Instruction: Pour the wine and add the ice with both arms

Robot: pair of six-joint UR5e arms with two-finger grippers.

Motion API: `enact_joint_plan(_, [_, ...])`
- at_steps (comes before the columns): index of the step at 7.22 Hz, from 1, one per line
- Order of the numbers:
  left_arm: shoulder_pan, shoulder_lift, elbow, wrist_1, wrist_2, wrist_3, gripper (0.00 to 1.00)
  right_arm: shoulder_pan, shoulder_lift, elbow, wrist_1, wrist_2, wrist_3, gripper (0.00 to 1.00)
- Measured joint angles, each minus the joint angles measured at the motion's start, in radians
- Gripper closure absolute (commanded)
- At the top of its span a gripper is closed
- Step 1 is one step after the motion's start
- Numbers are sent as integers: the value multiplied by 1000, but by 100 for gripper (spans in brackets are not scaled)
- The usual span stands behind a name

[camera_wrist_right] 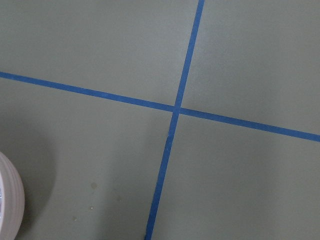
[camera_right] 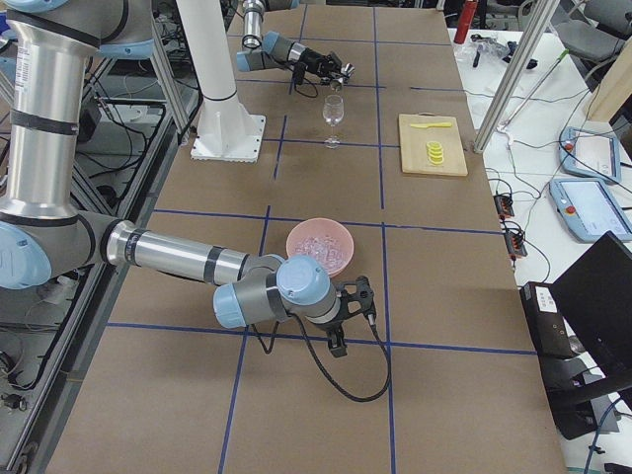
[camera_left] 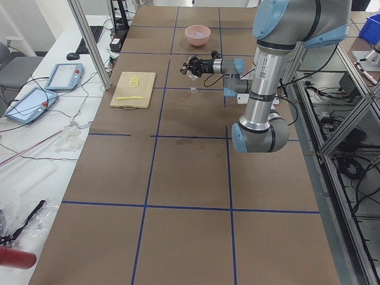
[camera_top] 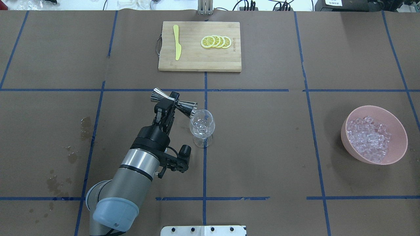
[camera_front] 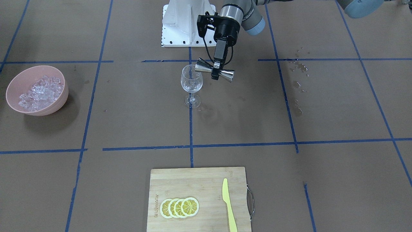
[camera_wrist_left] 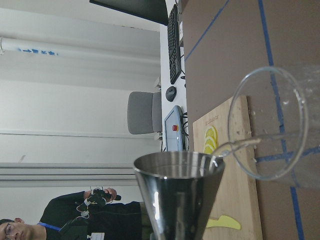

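Left tool (camera_front: 215,69) is gripping the jigger (camera_front: 203,64) at its waist, tipping it sideways at the glass (camera_front: 191,84) rim. Any misalignment is risking a spill onto the counter (camera_front: 128,112). Ice (camera_front: 40,93) is lying in the bowl (camera_front: 63,96), well apart. Right tool (camera_right: 338,341): wide open.

Table (camera_top: 262,147) with glass (camera_top: 202,126), bowl (camera_top: 399,132), board (camera_top: 197,59)

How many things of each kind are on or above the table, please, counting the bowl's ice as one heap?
wine glass: 1
jigger, in the left hand: 1
pink bowl: 1
ice heap: 1
cutting board: 1
lemon slices: 4
yellow knife: 1
Total: 10
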Motion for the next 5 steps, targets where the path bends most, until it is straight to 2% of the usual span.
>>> enact_joint_plan(3, [-3, 1, -27, -81, -3, 3, 100, -1, 0, -1, 0, 0, 0, 0])
enact_joint_plan(5, [-10, 43, -28, -146, -30, -213, 100, -1, 1, -1, 0, 0, 0, 0])
